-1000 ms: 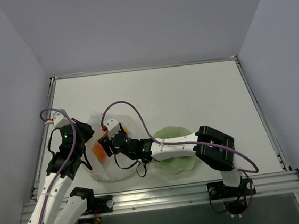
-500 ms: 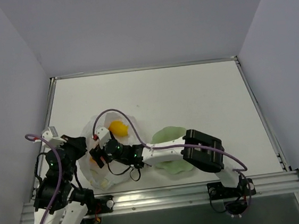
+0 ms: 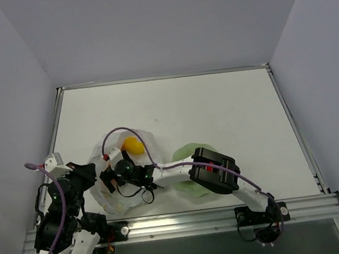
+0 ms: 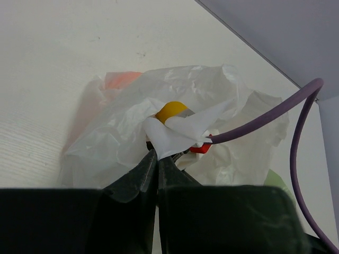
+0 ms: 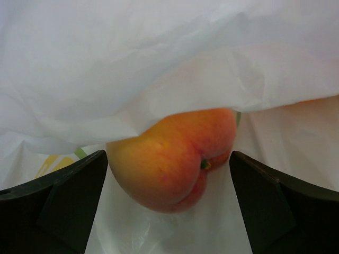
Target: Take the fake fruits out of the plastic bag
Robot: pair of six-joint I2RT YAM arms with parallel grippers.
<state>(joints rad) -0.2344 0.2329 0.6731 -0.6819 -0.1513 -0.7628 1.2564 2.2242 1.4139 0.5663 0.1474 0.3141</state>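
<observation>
The crinkled white plastic bag [image 3: 118, 200] lies at the near left of the table. My left gripper [image 4: 157, 154] is shut on a pinched fold of the plastic bag [image 4: 175, 129] and holds it up; from above it [image 3: 89, 173] sits at the bag's left edge. A yellow fruit [image 3: 133, 146] shows in the bag's far mouth, also in the left wrist view [image 4: 170, 111]. My right gripper [image 3: 110, 180] reaches inside the bag. It [image 5: 169, 206] stands open, a pink-orange peach [image 5: 177, 159] between its fingers [image 5: 58, 203] with a gap on each side. An orange shape [image 4: 122, 80] glows through the film.
A pale green wavy-edged plate [image 3: 187, 152] lies right of the bag, partly under my right arm [image 3: 213, 171]. A purple cable [image 4: 265, 119] arcs over the bag. The left wall and the table's near rail [image 3: 185, 219] are close.
My left arm has pulled back toward the near left with the bag fold in its grip. The right gripper pushed deeper into the bag and opened wider. The yellow fruit came more fully into sight.
</observation>
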